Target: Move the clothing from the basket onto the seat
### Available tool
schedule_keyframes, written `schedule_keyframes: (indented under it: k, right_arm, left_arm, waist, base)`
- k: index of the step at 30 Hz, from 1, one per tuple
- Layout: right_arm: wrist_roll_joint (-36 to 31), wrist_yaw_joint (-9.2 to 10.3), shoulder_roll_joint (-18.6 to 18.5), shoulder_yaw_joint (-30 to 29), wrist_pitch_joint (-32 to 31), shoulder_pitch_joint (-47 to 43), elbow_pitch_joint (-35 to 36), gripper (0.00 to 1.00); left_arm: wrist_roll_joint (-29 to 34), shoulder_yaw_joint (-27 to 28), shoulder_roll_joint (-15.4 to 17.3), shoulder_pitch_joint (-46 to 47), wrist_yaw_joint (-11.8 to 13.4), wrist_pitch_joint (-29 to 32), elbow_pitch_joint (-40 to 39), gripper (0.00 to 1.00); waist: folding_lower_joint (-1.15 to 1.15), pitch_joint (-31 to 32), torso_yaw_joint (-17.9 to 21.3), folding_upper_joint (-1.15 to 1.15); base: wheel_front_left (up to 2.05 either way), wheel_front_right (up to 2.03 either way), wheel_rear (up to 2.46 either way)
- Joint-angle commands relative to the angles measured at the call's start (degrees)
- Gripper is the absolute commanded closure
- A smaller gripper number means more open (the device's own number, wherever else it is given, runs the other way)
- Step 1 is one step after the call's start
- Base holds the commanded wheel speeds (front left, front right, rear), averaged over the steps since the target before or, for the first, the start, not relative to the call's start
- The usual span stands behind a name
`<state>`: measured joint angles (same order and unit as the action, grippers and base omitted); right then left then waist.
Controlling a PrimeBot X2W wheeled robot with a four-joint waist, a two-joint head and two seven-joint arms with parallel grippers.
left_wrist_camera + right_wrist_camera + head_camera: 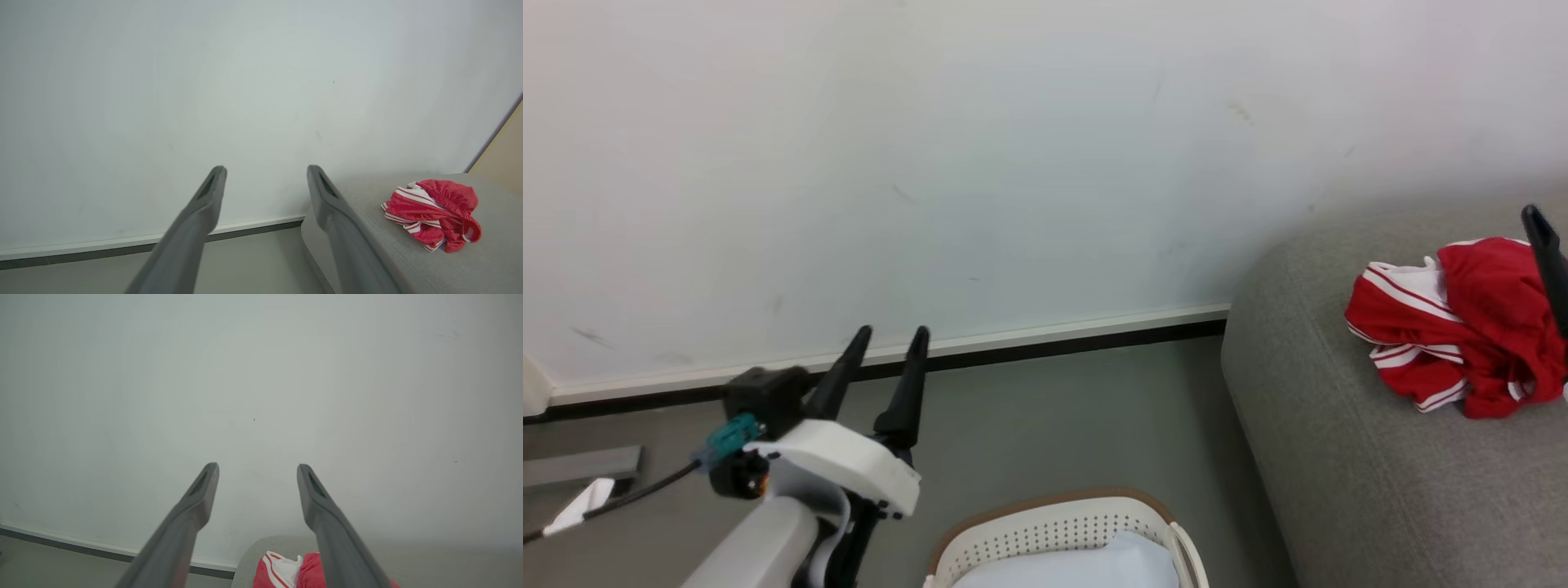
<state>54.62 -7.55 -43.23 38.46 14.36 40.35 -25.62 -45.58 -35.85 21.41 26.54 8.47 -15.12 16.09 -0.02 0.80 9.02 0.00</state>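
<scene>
The red clothing (1462,327) with white striped trim lies crumpled on the light grey seat (1339,457) at the right, and no gripper touches it. It also shows as the clothing (433,212) on the seat (470,265) and, low down, as the clothing (286,571). The white basket (1054,531) with its tan rim stands on the floor at the bottom centre. My left gripper (892,333) hovers open and empty to the left of the basket, seen also as the left gripper (266,168). My right gripper (257,467) is open and empty above the clothing; one finger (1547,253) shows at the right edge.
A pale white-blue cloth (1086,563) lies inside the basket. A white wall with a dark baseboard (1045,347) runs behind the grey floor. A grey flat object (580,465) and a white scrap (580,502) sit at the far left.
</scene>
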Motion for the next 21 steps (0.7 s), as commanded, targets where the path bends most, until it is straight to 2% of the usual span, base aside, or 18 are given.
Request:
schedule_keyframes:
  k: [1,5,10,14,21]
  right_arm:
    - [-1.21,0.13,1.05,-1.46,0.43,-2.74,0.43,0.00]
    - [-6.45,0.13,7.09,-12.53,0.81,-11.70,3.14,0.00]
    - [-16.69,0.13,16.49,-24.24,0.73,-24.70,9.79,0.00]
    - [-22.55,0.13,22.66,-27.45,0.74,-31.51,12.83,0.00]
    - [-30.68,0.13,28.96,-27.24,0.75,-37.53,15.12,0.00]
  left_arm:
    - [1.40,1.46,0.23,-1.86,0.52,-0.01,-0.43,0.00]
    - [5.34,9.31,-0.27,-7.59,1.94,-0.02,-2.66,0.00]
    - [10.08,16.31,-2.78,-14.46,0.82,-0.03,-3.02,0.00]
    - [13.68,21.18,-5.57,-18.30,0.11,-0.03,-2.14,0.00]
    - [22.84,28.96,-12.40,-24.18,-3.74,-0.04,-2.70,0.00]
  waist:
    - [0.02,1.09,-1.74,0.00]
    - [0.02,1.38,-3.67,0.00]
    - [0.02,1.85,-5.29,0.00]
    - [0.02,2.25,-5.99,0.00]
    - [0.02,2.17,-6.59,0.00]
  base:
    - [0.00,0.00,0.00]
    - [0.00,0.00,0.00]
    - [0.00,0.00,0.00]
    - [0.00,0.00,0.00]
    - [0.00,0.00,0.00]
